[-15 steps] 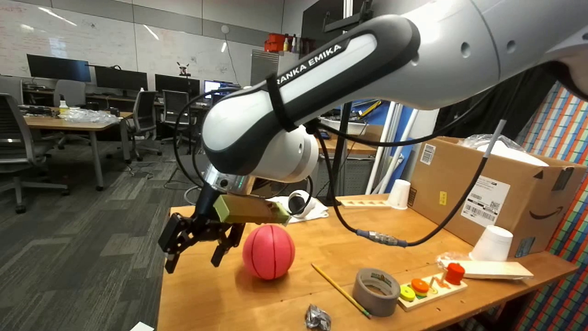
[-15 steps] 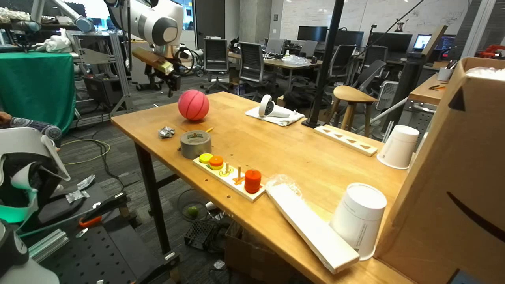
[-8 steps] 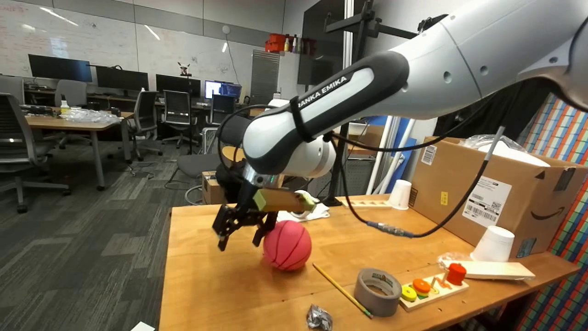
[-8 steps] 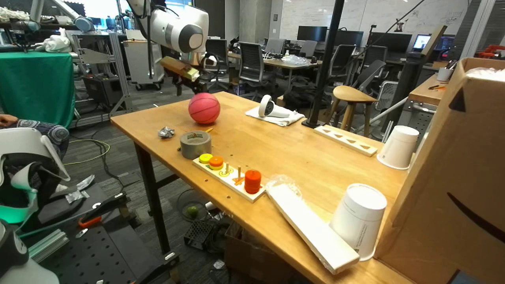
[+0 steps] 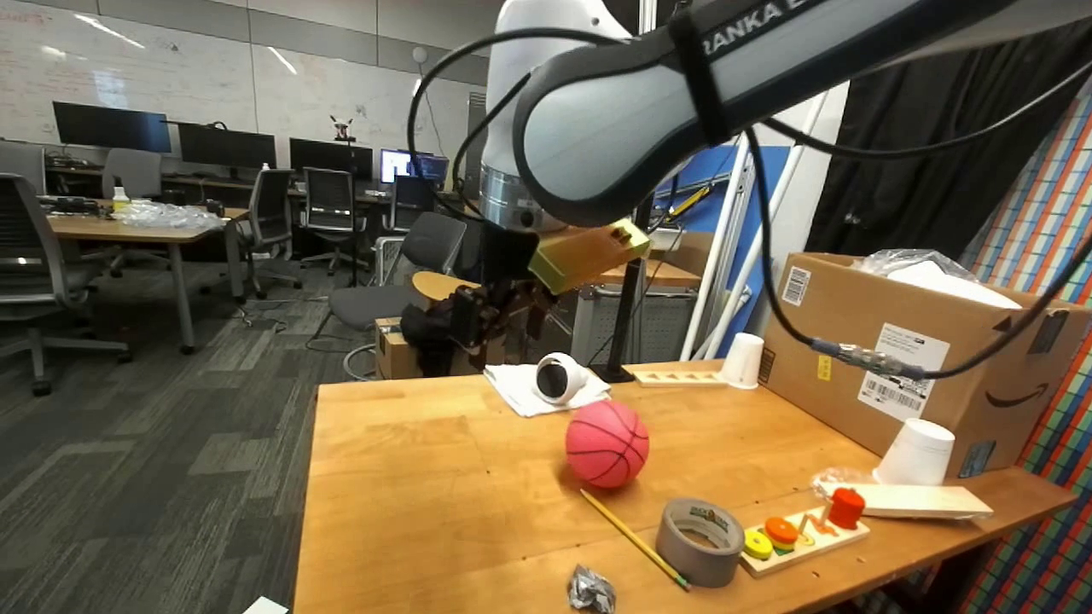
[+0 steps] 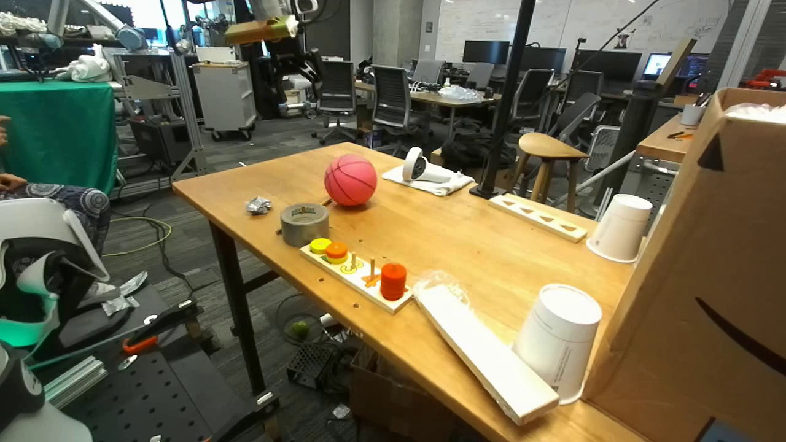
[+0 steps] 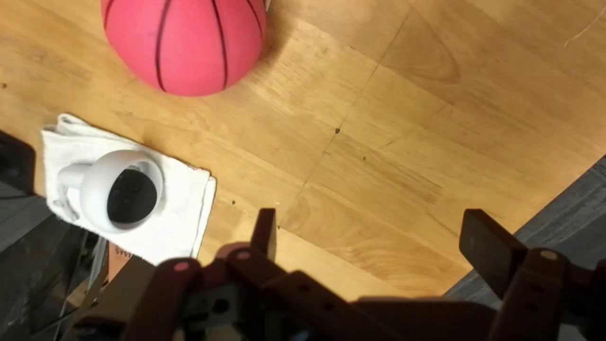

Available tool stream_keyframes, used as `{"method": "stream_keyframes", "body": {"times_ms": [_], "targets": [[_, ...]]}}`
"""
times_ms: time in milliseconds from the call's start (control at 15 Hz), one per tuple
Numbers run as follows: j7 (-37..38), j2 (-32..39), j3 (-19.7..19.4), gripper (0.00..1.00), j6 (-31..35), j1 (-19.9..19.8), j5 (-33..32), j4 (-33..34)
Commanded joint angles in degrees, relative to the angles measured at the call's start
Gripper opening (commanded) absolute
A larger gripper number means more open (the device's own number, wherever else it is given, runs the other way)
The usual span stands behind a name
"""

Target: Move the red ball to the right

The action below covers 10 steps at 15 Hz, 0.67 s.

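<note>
A whiteboard wall [image 5: 171, 68] fills the upper left of the frame in an exterior view, and below it the mottled grey carpet [image 5: 213, 443] runs down the left side. The brown wooden table [image 5: 409, 486] takes up the lower middle and right; in the wrist view its top shows thin seams and small dark specks. The white and black robot arm [image 5: 631, 128] reaches in from the upper right. A cardboard box [image 5: 853, 311] stands on the table at the right, while grey chairs [image 5: 30, 239] and dark monitors [image 5: 111, 126] occupy the far left. Near the table's back edge lies a folded white cloth [image 5: 514, 389] with a white gadget [image 5: 560, 380] on it. The pincer [image 7: 368, 227] spreads its fingers [image 7: 490, 248] wide, with table showing between them in the wrist view. The red ball [image 5: 607, 444], lined like a basketball, rests on the table in the lower middle of the frame, apart from the pincer, and shows at the upper left of the wrist view. To its right or below it sit a ring toy [image 6: 362, 283], two upturned white cups [image 5: 914, 454], a grey tape roll [image 5: 712, 567], a yellow pencil [image 5: 631, 537] and crumpled foil [image 5: 591, 590].
</note>
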State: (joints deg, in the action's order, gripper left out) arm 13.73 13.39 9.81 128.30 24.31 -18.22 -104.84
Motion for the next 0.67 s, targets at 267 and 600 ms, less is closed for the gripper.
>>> {"method": "stream_keyframes", "body": {"times_ms": [267, 600], "targets": [[15.1, -11.9, 9.8, 1.00, -3.4, 5.1, -11.6, -13.9], [14.6, -10.4, 10.7, 1.00, -3.8, 2.6, -8.7, -16.4]]}}
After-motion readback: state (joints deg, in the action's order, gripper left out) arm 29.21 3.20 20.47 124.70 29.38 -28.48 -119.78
